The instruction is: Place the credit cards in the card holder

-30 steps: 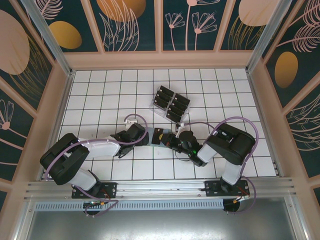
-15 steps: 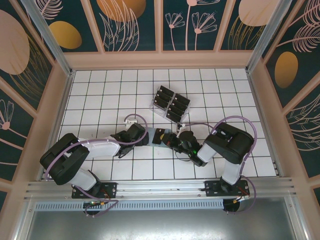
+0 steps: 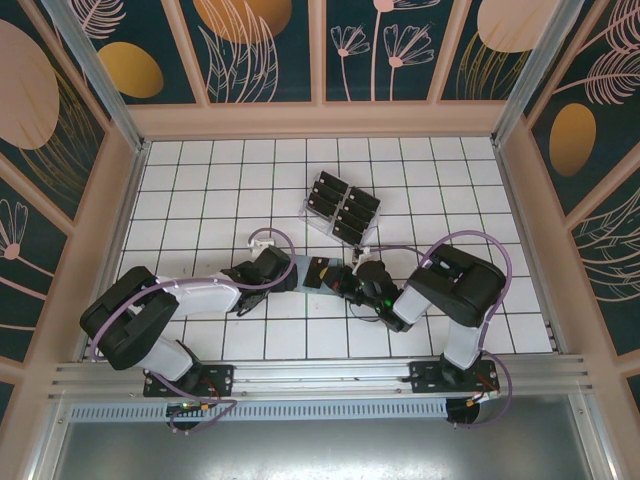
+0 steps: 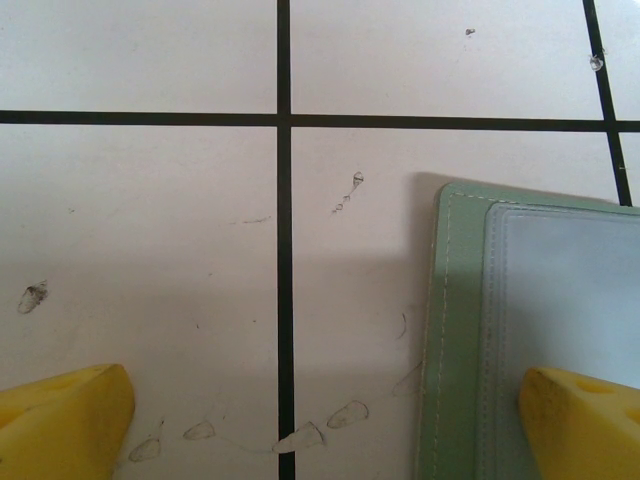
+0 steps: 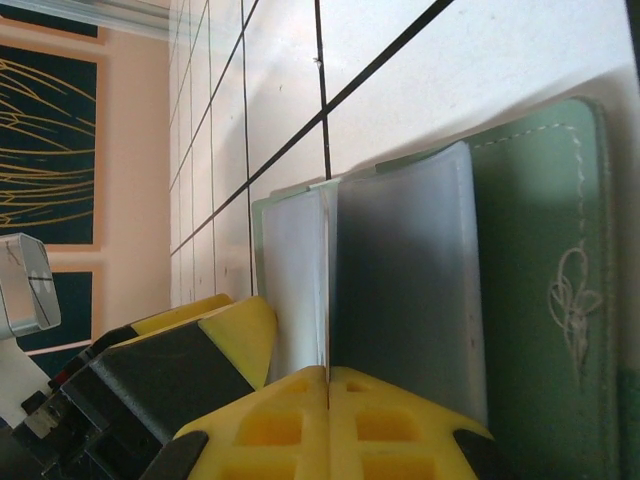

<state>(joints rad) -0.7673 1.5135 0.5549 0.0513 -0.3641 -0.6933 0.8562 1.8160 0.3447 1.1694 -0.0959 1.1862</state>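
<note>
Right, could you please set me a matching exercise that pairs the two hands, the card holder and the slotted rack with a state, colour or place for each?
Things:
1. left hand
2. right hand
3. card holder
4. clear slotted rack

Descriptions:
A. grey-green, lying flat between the hands
B. wide open
C. holding black cards, beyond both hands
D. shut on a black card

Pairs: 1-B; 2-D; 3-A; 4-C

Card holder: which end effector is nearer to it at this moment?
Right. The right end effector is shut on a black card at the card holder. The left end effector is open at its edge, one finger over the holder, the other over bare tile.
</note>
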